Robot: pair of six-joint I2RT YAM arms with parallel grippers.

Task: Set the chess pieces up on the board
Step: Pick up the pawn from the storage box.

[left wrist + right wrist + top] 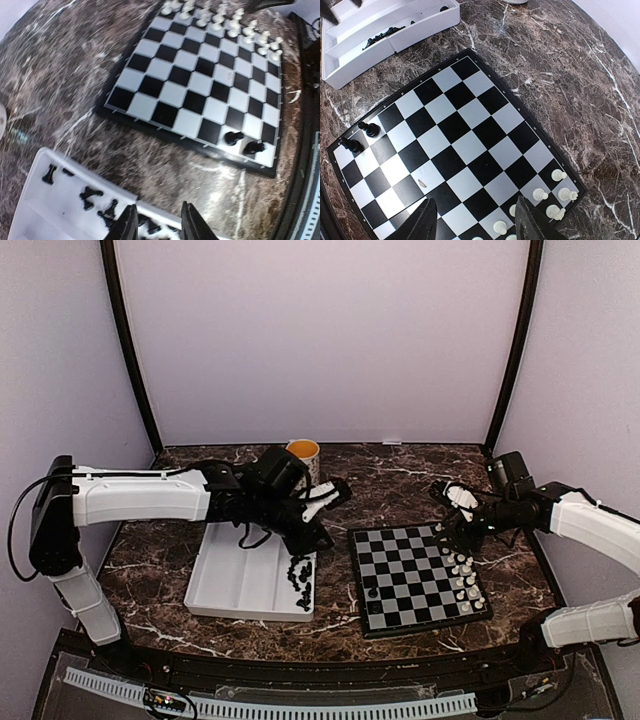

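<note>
- The board (410,575) sits right of the tray (235,578), its middle squares bare.
- White chess pieces (463,576) line its right edge; two black pieces (361,136) stand at its near-left corner.
- The tray holds loose black pieces (300,576).
- Left hand (158,226) over the tray's edge, right hand (475,220) over the board, both spread and empty.

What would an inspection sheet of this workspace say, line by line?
surface: dark marbled table, no spill seen
job's things: board; white pieces along its right side; two black pieces at its near-left corner; other black pieces in the tray
clutter: mug behind the tray
grippers: left tool open above the tray; right tool open above the board; both empty
cables: black cable beside the left arm
surroundings: pale walls
</note>
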